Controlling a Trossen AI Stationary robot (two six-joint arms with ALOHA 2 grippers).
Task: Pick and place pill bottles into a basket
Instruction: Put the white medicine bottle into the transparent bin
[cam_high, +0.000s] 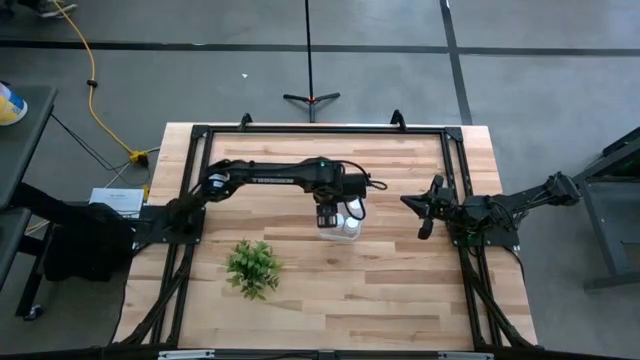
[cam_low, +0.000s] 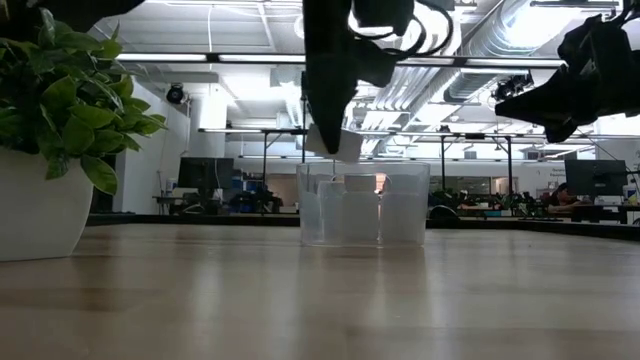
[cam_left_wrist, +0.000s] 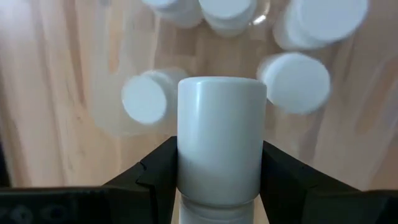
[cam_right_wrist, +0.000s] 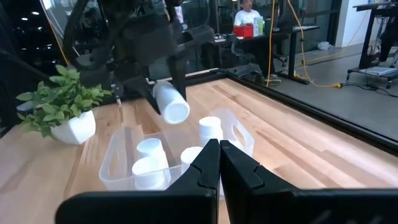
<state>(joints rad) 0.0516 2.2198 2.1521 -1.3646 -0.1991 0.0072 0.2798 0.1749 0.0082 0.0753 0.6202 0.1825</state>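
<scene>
My left gripper (cam_high: 328, 215) hovers over the clear bin (cam_high: 347, 235) at the table's middle, shut on a white pill bottle (cam_left_wrist: 221, 124). The bottle also shows in the right wrist view (cam_right_wrist: 169, 102) and the low view (cam_low: 338, 145), just above the bin's rim (cam_low: 362, 166). Several white pill bottles (cam_right_wrist: 210, 130) stand upright inside the bin (cam_right_wrist: 118, 168); their caps (cam_left_wrist: 297, 81) show below the held bottle. My right gripper (cam_high: 425, 210) is shut and empty, raised at the table's right, pointing toward the bin. My left gripper pinches the bottle's round body (cam_left_wrist: 186, 165) between its two fingers (cam_left_wrist: 155, 177), one on each side. The fingers come from above, slanting down, and the bottle lies along them with its free end (cam_right_wrist: 176, 112) sticking out past the fingertips. The bottle is tilted and lifted clear, above the bin.
A small green plant in a white pot (cam_high: 252, 265) stands on the near left of the table and also shows in the low view (cam_low: 50, 130). A black frame (cam_high: 320, 130) runs along the table's edges. Bare wood lies near and right of the bin.
</scene>
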